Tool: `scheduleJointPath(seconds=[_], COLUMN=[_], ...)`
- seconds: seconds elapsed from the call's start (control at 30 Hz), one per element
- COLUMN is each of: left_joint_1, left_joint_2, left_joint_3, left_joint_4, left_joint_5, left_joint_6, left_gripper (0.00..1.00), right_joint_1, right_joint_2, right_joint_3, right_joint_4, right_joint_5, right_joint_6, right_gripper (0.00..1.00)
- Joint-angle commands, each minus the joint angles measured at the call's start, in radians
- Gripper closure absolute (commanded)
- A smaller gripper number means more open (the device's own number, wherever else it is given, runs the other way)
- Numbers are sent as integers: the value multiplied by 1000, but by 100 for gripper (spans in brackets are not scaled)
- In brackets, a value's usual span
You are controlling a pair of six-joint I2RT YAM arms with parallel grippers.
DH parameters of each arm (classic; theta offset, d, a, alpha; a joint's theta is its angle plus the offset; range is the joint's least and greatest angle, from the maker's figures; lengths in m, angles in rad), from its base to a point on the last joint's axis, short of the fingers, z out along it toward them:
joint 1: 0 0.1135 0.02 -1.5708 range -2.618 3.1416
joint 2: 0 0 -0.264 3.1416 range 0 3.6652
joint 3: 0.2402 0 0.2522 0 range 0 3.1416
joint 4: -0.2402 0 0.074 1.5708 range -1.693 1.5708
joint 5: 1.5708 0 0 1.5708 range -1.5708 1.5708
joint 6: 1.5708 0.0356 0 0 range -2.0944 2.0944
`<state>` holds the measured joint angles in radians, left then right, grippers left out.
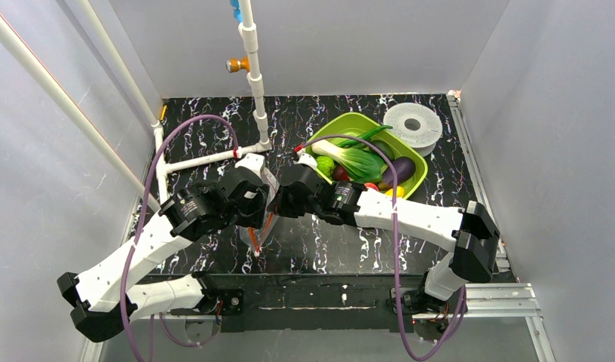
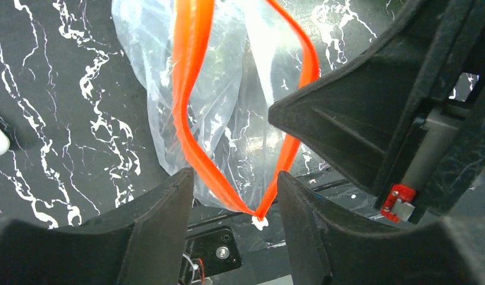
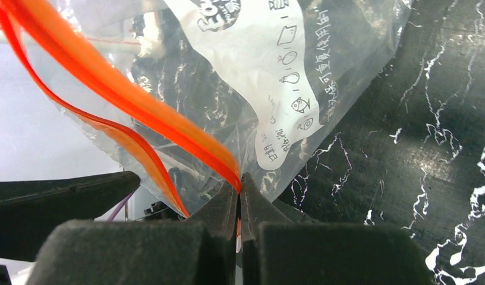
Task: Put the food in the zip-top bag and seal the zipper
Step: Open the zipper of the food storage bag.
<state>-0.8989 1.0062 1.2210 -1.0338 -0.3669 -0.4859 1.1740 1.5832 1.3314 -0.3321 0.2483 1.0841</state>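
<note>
1. On the left, my left gripper stands with its fingers spread apart, clamping nothing. The joined end of the zipper hangs in the gap between them. I cannot tell whether the strip brushes the left finger.
2. Between my two grippers, just left of the middle of the black marbled table, the clear zip-top bag is held up with its mouth parted. Its two red-orange strips bow away from each other and meet again at that near end.
3. Just right of the bag, my right gripper is closed tight on one strip of the zipper, pinching it at the fingertips. The other strip curves free to the left of the pinch, and the printed face of the bag hangs beyond it.
4. Farther right and toward the far side, the food lies in the lime-green tray, apart from the bag. I can make out the bok choy, the eggplant and the long green pepper.
5. At the far right, a white perforated disc lies flat just beside the tray's far corner.
</note>
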Motion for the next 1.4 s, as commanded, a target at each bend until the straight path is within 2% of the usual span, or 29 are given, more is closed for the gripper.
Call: scheduleJointPath(seconds=[0.0,0.1,0.27,0.47,0.67,0.9,1.13,1.23,1.3,1.37], left_joint_1=[-5,-5,-5,-5,-5,-11,-13,-12,-12,-12], left_joint_2=[-11,-7,29,46,73,105,75,33,-8,-55], left_joint_3=[35,22,-2,-26,-17,-13,-26,-25,-25,-36], left_joint_4=[-65,-59,-72,-55,-59,-30,-23,-10,15,59], left_joint_5=[-46,-56,-94,-151,-238,-269,-300,-254,-173,-52], left_joint_6=[-22,-19,-16,-8,-10,28,73,77,89,108], left_gripper=[45,45,52,51,56,54,76,91,99,100], right_joint_1=[6,6,6,8,14,16,17,16,13,4], right_joint_2=[1,14,21,51,77,136,127,128,127,105], right_joint_3=[87,129,176,229,261,344,326,318,305,235], right_joint_4=[-98,-163,-223,-269,-332,-399,-405,-374,-302,-103], right_joint_5=[87,109,122,119,132,116,148,155,146,42], right_joint_6=[95,174,273,307,381,431,434,373,240,-25], right_gripper=[99,99,99,99,99,99,99,99,99,99])
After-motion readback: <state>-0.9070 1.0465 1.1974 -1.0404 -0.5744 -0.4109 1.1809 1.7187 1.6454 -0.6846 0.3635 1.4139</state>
